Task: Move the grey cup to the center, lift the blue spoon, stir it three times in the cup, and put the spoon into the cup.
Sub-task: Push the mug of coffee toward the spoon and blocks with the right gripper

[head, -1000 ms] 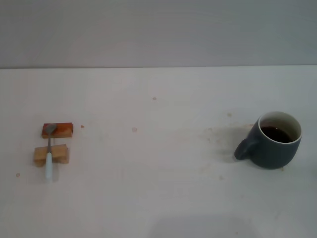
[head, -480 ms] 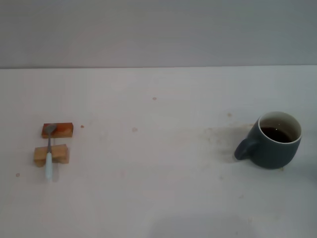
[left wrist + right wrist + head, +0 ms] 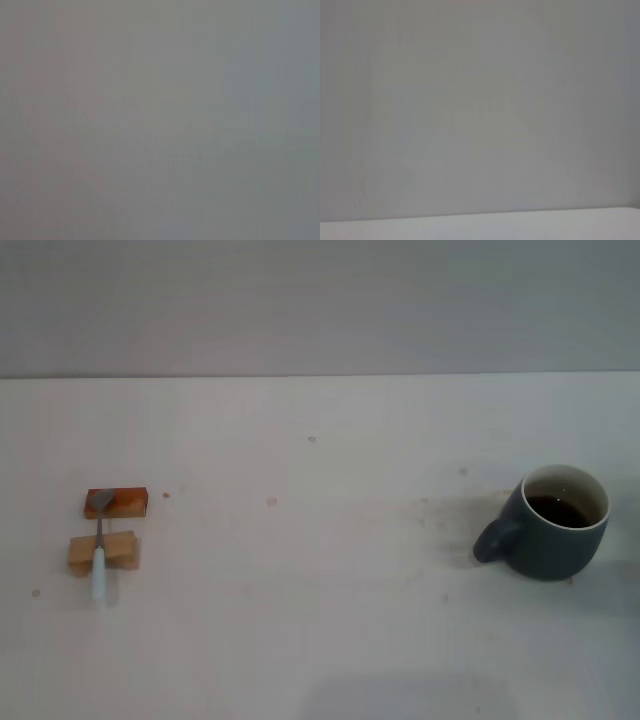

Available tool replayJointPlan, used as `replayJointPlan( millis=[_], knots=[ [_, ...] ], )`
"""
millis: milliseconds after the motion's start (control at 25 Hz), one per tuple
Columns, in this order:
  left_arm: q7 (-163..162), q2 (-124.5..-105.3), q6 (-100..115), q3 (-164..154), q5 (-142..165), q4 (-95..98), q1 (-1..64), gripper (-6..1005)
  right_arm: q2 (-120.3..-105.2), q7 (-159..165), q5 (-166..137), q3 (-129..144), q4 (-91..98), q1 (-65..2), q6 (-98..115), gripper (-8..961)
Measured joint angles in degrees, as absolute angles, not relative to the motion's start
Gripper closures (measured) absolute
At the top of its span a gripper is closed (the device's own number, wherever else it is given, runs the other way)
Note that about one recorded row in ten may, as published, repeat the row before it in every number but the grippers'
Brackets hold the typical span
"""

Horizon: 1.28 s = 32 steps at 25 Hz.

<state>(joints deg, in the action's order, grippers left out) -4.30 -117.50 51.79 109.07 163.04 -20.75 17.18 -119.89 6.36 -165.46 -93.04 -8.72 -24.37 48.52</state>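
Observation:
The grey cup [image 3: 553,523] stands upright at the right side of the table in the head view, its loop handle pointing left and dark liquid inside. The blue spoon [image 3: 99,562] lies far left, its pale handle toward the front edge, its neck across a tan wooden block [image 3: 103,551] and its bowl resting on an orange-brown block [image 3: 116,502]. Neither gripper shows in any view. The left wrist view holds only a plain grey surface, and the right wrist view shows a grey wall above a strip of table.
The white table [image 3: 320,570] runs back to a grey wall [image 3: 320,300]. A few small stains mark the tabletop near the cup and in the middle. The two wooden blocks sit close together under the spoon.

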Motion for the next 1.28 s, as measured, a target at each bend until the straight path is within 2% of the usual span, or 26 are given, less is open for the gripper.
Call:
replayJointPlan(
  millis=[1280],
  knots=[
    [-4.2, -117.60, 51.9, 110.2, 162.9, -22.2, 18.1, 320, -119.89, 11.3, -165.2, -75.2, -18.9, -24.4, 39.7, 955]
  ],
)
